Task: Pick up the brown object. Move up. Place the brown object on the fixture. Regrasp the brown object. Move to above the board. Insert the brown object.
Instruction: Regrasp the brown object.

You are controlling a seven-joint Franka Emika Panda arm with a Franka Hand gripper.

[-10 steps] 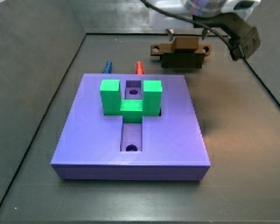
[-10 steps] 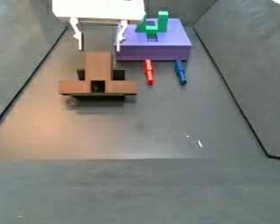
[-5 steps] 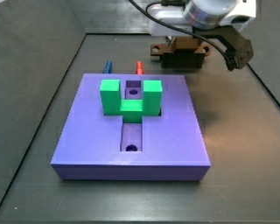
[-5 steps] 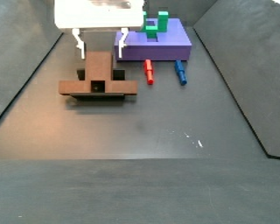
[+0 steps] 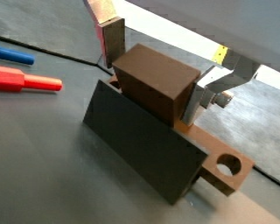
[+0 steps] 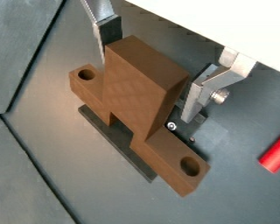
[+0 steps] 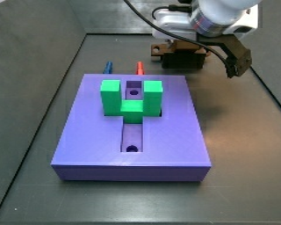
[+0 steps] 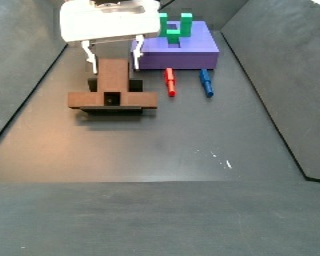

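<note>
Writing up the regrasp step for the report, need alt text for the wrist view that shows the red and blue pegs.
The gripper straddles the raised block of the brown object, one finger on each side, jaws open and not clearly touching. The object rests against the dark fixture, a holed end sticking out. A red peg and a blue peg lie on the floor.
</note>
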